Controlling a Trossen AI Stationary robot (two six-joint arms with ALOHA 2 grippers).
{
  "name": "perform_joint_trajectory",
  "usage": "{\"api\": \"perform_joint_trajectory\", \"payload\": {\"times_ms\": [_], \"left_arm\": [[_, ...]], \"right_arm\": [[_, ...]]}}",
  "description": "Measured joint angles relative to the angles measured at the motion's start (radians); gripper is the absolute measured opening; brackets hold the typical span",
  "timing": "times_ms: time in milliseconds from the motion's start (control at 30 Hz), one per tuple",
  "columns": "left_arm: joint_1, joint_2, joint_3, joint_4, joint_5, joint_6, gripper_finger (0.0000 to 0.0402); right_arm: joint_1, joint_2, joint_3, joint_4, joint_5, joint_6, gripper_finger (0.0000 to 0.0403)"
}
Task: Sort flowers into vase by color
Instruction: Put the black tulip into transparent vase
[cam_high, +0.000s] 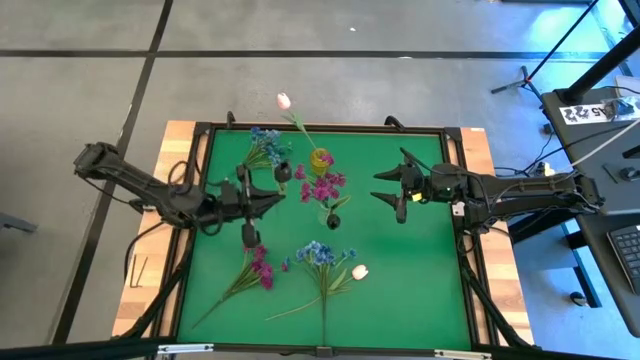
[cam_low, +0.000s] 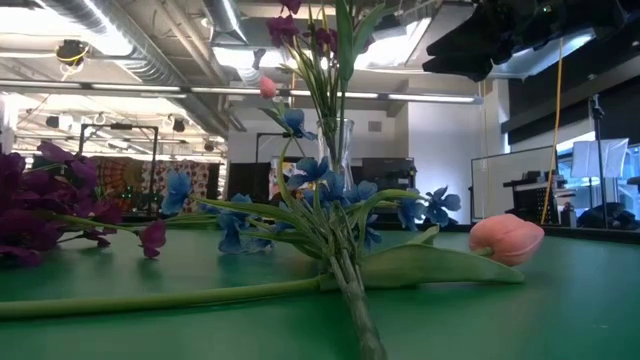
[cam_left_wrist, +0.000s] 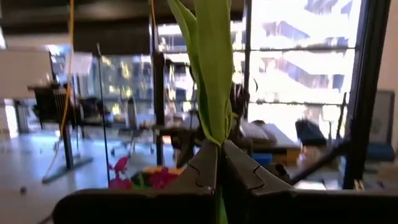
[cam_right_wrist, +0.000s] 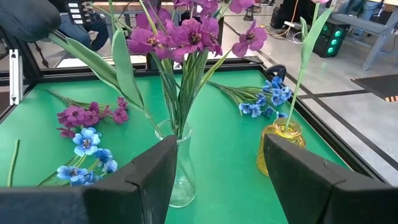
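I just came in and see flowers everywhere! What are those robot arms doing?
They are sorting fake flowers into vases by color. The left gripper is shut on a green stem. The right gripper is open, facing the clear vase with magenta flowers in it. Beside that, a yellow vase holds one tulip stem. More blue flowers, magenta ones and a pink tulip lie on the green table.

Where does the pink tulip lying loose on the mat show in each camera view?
High view: pink tulip on the green mat, lower centre, right of the middle.
Low view: right of centre, lying on its leaf.
Left wrist view: not in it.
Right wrist view: only its green stem, at the left edge.
Shared landmark: the blue spray lying beside it.
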Motion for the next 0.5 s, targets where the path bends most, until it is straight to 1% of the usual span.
{"api": "perform_joint_trajectory", "payload": {"times_ms": [100,233,333,500], "left_arm": [[0.0,0.082,-0.063,0.259,0.01,0.064,0.0],[0.001,0.191,-0.09,0.523,0.046,0.155,0.0],[0.016,0.269,-0.09,0.625,0.072,0.2,0.0],[0.049,0.353,-0.091,0.737,0.112,0.21,0.0]], "right_arm": [[0.0,0.0,0.0,0.0,0.0,0.001,0.0239],[0.0,0.0,0.0,0.001,0.0,0.002,0.0239],[0.0,0.0,0.0,0.001,0.0,0.002,0.0239],[0.0,0.0,0.0,0.016,0.0,0.002,0.0239]]}}
